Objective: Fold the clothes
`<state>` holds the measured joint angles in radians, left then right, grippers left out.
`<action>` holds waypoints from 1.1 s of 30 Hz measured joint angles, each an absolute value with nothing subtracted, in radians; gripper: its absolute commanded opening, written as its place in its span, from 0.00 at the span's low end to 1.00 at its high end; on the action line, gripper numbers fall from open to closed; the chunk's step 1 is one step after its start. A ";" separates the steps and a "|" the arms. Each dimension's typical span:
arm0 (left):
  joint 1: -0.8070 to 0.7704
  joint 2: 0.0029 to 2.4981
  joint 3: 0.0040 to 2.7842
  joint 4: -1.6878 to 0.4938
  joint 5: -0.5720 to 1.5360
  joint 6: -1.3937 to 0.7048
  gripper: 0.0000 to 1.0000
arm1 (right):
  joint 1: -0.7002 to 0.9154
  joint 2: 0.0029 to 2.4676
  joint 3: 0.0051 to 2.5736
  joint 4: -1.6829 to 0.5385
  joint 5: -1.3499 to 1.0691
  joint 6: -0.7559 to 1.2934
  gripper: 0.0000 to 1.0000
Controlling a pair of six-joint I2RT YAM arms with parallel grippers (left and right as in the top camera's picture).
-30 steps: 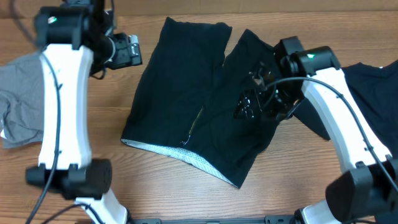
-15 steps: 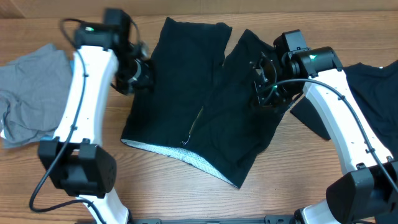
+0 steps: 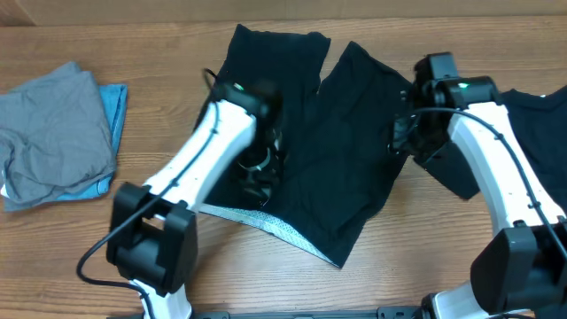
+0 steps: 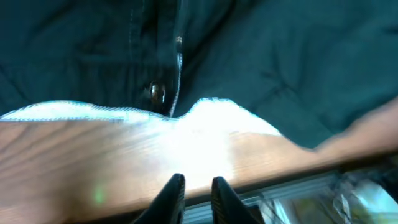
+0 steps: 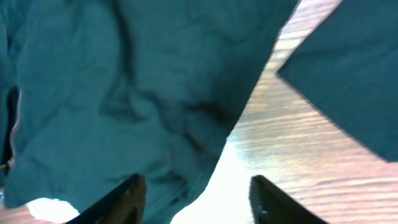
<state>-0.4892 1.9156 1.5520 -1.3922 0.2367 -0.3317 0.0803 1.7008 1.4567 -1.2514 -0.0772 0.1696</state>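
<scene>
Pants (image 3: 354, 133) spread flat on tabletop (image 3: 159, 89) for folding. Left end effector (image 4: 196, 190), barely parted and empty, at waistband (image 4: 93, 112); right end effector (image 5: 196, 196), about half open, over side edge, apparently ready to grasp.

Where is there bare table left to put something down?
Free: wooden table in front of the grey and light-blue cloth pile, and the front strip right of the black fabric pants. Crowded: the middle, covered by the pants.

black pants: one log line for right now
black pants spread flat, unfolded | left gripper over pants, barely open, empty | right gripper open, at pants edge
</scene>
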 measured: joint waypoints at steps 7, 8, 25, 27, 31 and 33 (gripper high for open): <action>-0.616 1.916 1.459 -1.317 0.012 -0.377 0.25 | 0.005 1.701 1.453 -1.213 -0.074 0.184 0.83; -0.628 1.916 1.459 -1.319 -0.027 -0.377 0.27 | -0.006 1.701 1.449 -1.204 -0.075 0.184 0.84; -0.640 1.916 1.321 -1.176 -0.131 -0.295 0.24 | -0.077 1.701 1.387 -1.158 -0.087 0.209 0.88; -0.640 1.915 1.321 -1.172 -0.120 -0.295 0.24 | -0.077 1.701 1.387 -1.157 -0.091 0.209 0.89; -0.640 1.916 1.321 -1.167 -0.101 -0.308 0.22 | -0.077 1.701 1.387 -1.155 -0.097 0.209 0.89; -0.640 1.916 1.321 -1.161 -0.097 -0.318 0.22 | -0.077 1.701 1.387 -1.151 -0.097 0.210 0.92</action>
<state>-0.6399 1.9156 1.3209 -1.1606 -0.0967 -0.3183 -0.0769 1.7008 1.3872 -1.1515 -0.0975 0.2096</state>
